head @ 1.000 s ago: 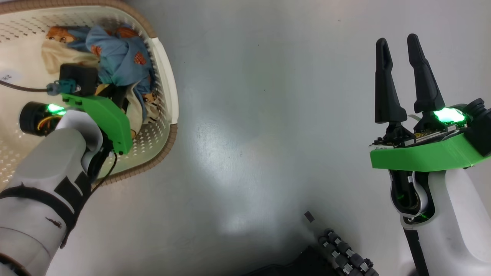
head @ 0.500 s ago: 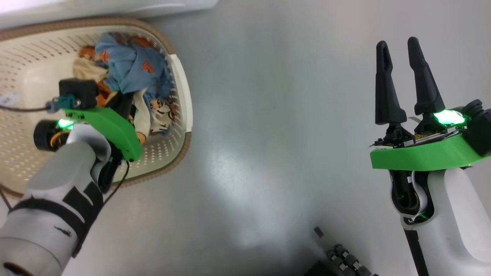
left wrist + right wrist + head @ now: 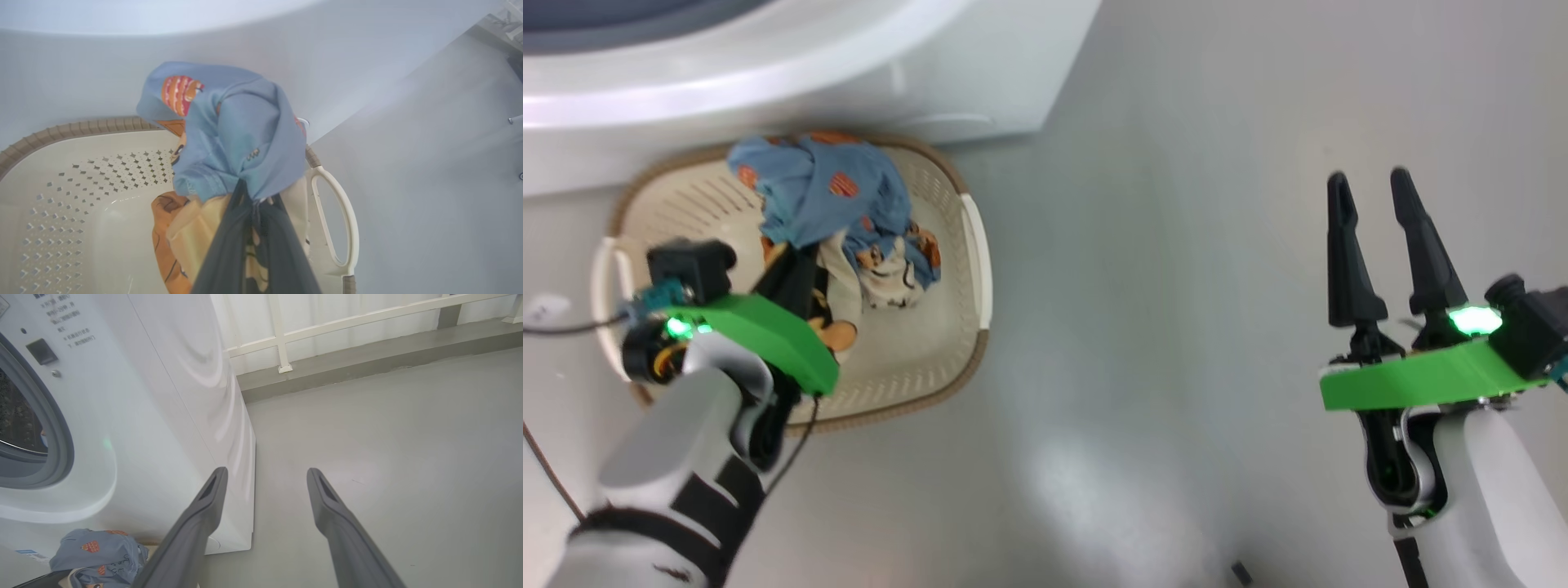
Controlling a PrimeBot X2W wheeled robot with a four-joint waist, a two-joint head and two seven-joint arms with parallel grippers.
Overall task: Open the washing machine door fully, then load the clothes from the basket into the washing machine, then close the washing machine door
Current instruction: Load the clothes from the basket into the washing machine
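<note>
Grey floor [image 3: 1176, 310] spreads in front of the white washing machine [image 3: 866, 73], and the basket [image 3: 977, 245] stands just beside the machine's front, on the left. Over the basket, the left gripper [image 3: 250, 194] is clamped on the clothes [image 3: 229, 134]. The blue bear-print bundle bunches just beyond its fingertips, on the far side toward the machine. Well to the right, the right gripper [image 3: 1369, 184] hovers over the floor, fingers apart and holding nothing.
</note>
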